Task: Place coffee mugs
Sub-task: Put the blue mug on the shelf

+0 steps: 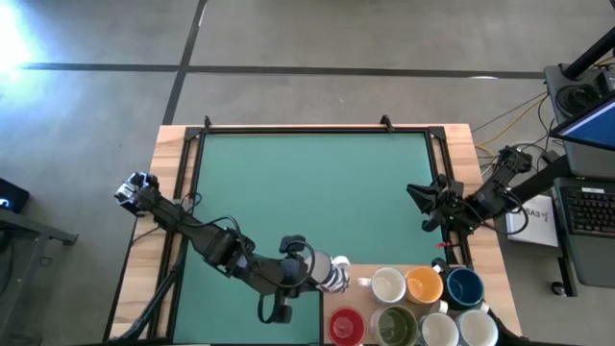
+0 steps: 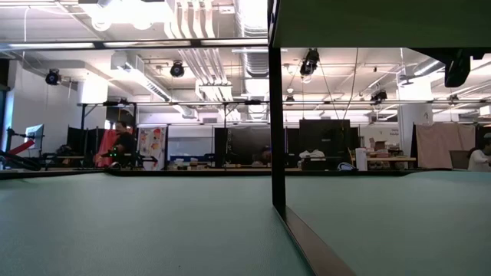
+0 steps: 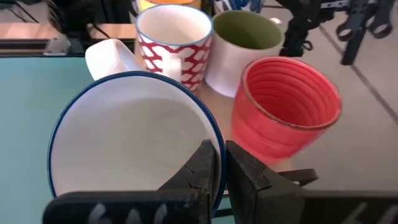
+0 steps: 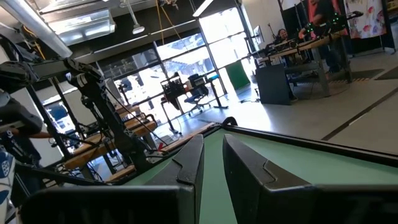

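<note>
One mug (image 3: 134,146) is pinched by its rim in the left hand (image 3: 219,163) at the near edge; no mug is placed on the desk (image 1: 307,192) yet; the other mugs (image 1: 423,306) are clustered near right; the right hand (image 1: 428,207) is held narrow, empty, at the right edge.

Mat (image 1: 317,192): teal green, black border, on pale wood table (image 1: 168,154).
Held mug (image 3: 134,149): white inside, dark blue rim.
Red-and-white patterned mug (image 3: 174,43): blue rim, white interior.
White mug (image 3: 245,50): olive-green inside.
Red mug (image 3: 283,109): ribbed.
Near the table's front right corner: orange mug (image 1: 424,284), dark blue mug (image 1: 464,286).
</note>
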